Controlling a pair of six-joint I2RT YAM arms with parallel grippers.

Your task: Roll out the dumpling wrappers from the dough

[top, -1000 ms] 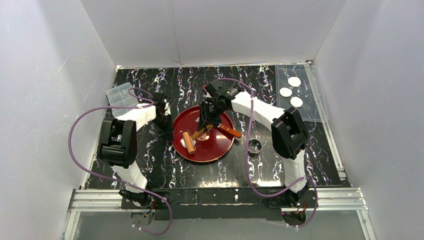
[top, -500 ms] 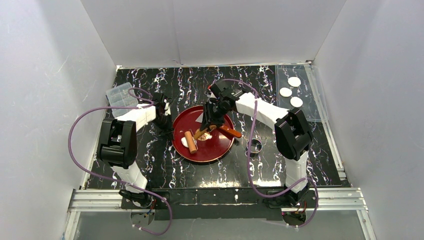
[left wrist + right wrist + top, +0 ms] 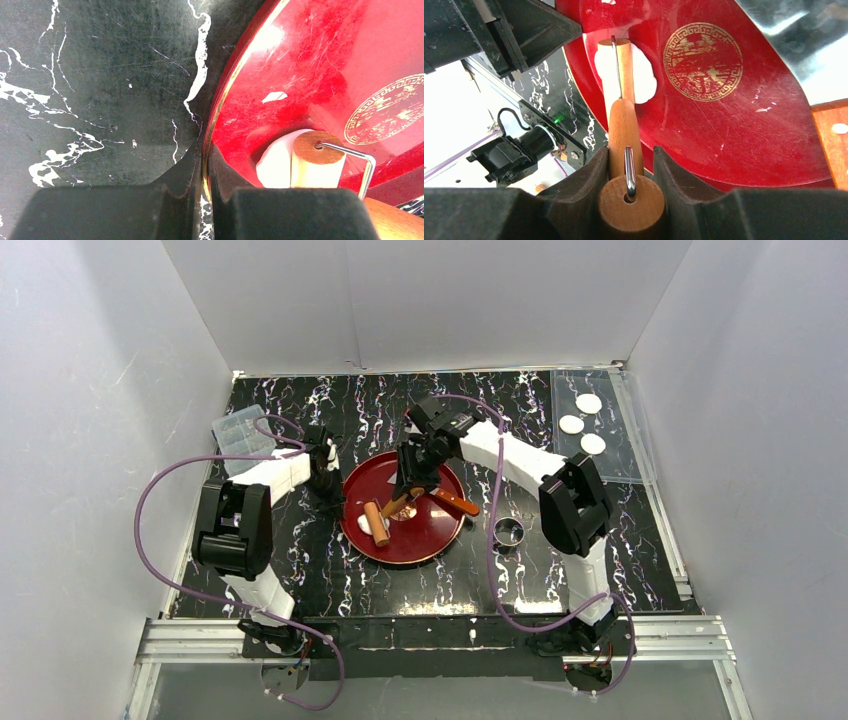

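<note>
1. Since half a second ago, the right arm's elbow has swung back toward the left. Seen from above, the right gripper [image 3: 405, 496] clamps the handle of the roller [image 3: 377, 523]. The roller lies across the dough [image 3: 363, 526] on the near-left part of the red plate [image 3: 430, 535]. The left gripper [image 3: 333, 492] pinches the plate's left rim. Three dumpling wrappers [image 3: 571, 424] lie on a clear sheet [image 3: 620, 465] at the far right, well apart from the plate. A metal ring [image 3: 509, 531] stands just right of the plate.
2. From the left wrist, the left gripper [image 3: 205, 161] is pressed together on the gold edge of the red plate [image 3: 325, 60], with the table [image 3: 100, 75] beside it. The dough [image 3: 274, 162] sits under the end of the roller [image 3: 317, 154].
3. From the right wrist, the right gripper [image 3: 629, 165] has one finger touching each side of the wooden handle. The roller [image 3: 621, 65] rests on the dough [image 3: 645, 75], which spreads out white and uneven on both sides of it, on the red plate [image 3: 734, 115].
</note>
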